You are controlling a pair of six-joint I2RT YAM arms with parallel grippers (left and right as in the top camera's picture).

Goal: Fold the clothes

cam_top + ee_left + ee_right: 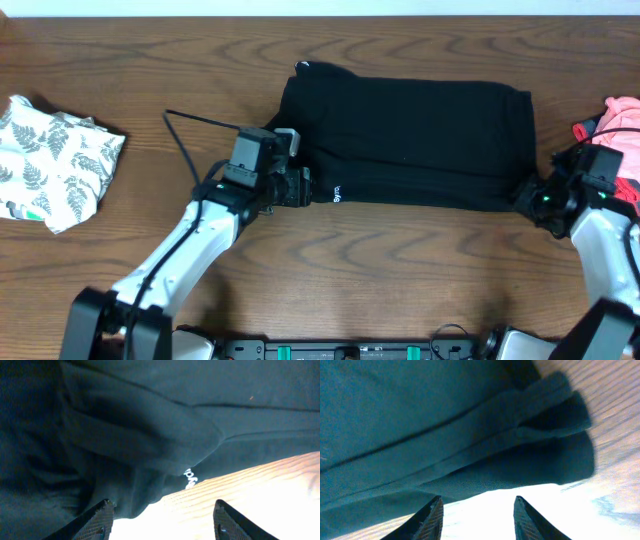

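The clothes' large black garment point(410, 140) lies folded into a wide rectangle in the middle of the wooden table point(400, 260). A small white logo point(337, 193) shows at its front left corner. My left gripper point(305, 187) sits at that corner, open, with nothing between its fingers. In the left wrist view the black fabric point(150, 425) and the logo point(190, 479) lie just ahead of the left gripper point(163, 505). My right gripper point(527, 197) is at the front right corner, open and empty. The right wrist view shows the layered hem point(445, 425) just beyond the right gripper point(478, 499).
A crumpled white fern-print cloth point(55, 160) lies at the far left edge. A pink garment point(620, 125) with a bit of red beside it sits at the far right, behind my right arm. A thin black cable point(200, 120) crosses the wood left of the black garment.
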